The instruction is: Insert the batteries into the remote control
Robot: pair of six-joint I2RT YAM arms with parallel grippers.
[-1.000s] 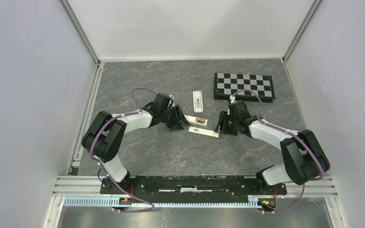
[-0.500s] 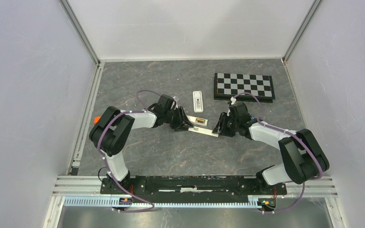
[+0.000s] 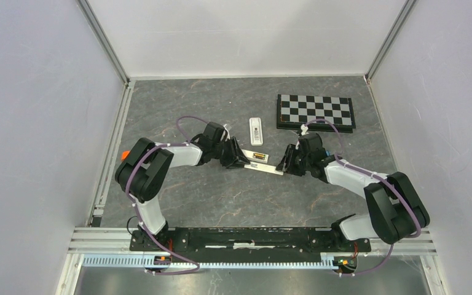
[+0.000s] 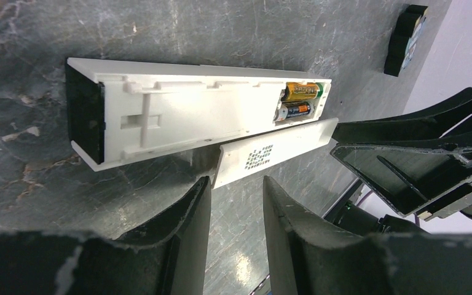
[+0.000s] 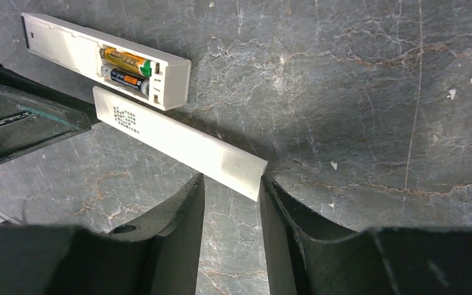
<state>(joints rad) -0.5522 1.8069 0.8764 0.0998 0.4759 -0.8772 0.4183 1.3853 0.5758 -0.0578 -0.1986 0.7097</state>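
Top camera: high at 6 o'clock, looking down toward 12 o'clock from far. Wrist cameras sit low and very near — left faces 3 o'clock, right faces 9 o'clock; both share the remote control (image 4: 190, 114).

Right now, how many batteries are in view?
2. A gold-and-green cylindrical battery and a black-and-orange one lie side by side in the open recess of the white remote control, the black one nearer the loose white cover strip. None visible elsewhere.

Our left arm (image 3: 181, 153) and right arm (image 3: 350, 175), black and white.
We see purple cables (image 3: 189, 118) on both; orange mark (image 3: 123, 153) at the left one's nine o'clock edge.
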